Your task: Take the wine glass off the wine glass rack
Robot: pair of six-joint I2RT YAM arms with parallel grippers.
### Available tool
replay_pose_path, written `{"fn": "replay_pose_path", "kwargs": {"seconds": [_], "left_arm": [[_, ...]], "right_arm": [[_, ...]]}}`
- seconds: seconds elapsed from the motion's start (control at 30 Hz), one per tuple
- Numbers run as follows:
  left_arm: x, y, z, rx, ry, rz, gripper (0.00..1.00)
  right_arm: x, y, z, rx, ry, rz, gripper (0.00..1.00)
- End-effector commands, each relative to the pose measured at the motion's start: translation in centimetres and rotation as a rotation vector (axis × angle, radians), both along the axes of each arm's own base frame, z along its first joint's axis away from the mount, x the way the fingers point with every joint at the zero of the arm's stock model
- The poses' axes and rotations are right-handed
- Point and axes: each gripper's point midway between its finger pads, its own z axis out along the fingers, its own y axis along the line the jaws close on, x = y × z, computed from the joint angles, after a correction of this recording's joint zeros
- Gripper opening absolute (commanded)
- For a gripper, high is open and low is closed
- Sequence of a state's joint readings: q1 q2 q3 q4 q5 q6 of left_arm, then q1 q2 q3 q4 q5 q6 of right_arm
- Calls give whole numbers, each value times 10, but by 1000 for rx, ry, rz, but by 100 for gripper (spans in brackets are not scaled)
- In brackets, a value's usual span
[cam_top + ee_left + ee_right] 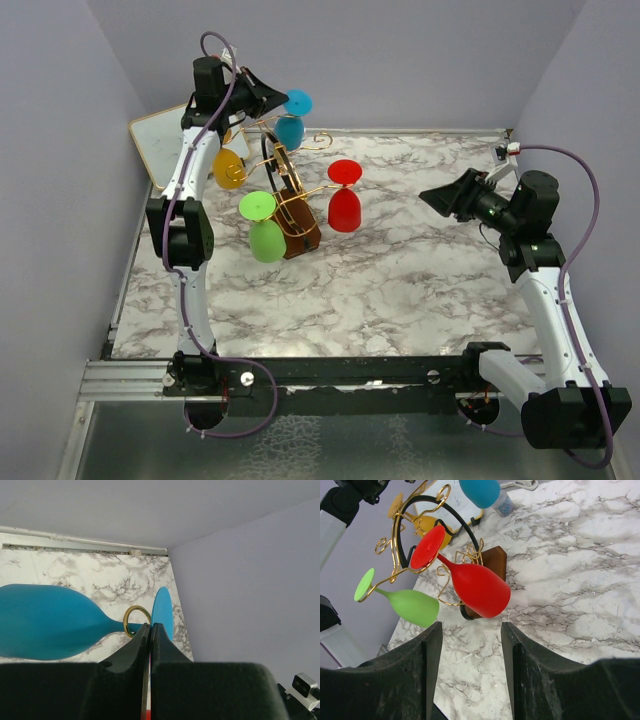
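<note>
text: none legible | labels: none | brands: none | numbers: none

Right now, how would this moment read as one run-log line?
left fingers: shut, tips at blue wine glass stem | glass: hanging on wine glass rack | right fingers: open, empty, apart from rack

Glossy gold-coloured metal wire is seen in the wine glass rack [396, 540], set on a brown wooden base [496, 560]. A matt, opaque finish is shown on the blue wine glass [45, 622], the red wine glass [480, 590] and the green wine glass [412, 605]. The surface [400, 290] is finished smooth, veined like marble. Matt black plastic is seen on the right tool [470, 630].
</note>
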State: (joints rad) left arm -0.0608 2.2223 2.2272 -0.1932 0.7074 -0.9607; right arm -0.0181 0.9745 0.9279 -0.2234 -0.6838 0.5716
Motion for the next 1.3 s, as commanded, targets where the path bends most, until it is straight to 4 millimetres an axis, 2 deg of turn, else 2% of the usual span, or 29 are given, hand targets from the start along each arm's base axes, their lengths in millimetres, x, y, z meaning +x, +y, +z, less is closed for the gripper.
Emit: {"fn": "replay_pose_path", "kwargs": {"seconds": [0.0,0.4,0.7,1.0,1.27], "left_arm": [[4,-1,10,-19,-29,-15,0],[1,-13,19,-49,-42,-52,0],[-2,-16,11,-48,-23,-73,0],[-10,-20,12,-38,-23,-97,0],[-7,-26,9,-43,-18,-106,0]], "right_arm": [[5,-2,4,-3,-27,-18,50],[5,-2,1,-3,-20,-18,50],[5,-2,1,-3,-19,-23,50],[6,-2,-2,-1,-12,-25,50],[6,-2,-3,-1,-10,-22,49]]}}
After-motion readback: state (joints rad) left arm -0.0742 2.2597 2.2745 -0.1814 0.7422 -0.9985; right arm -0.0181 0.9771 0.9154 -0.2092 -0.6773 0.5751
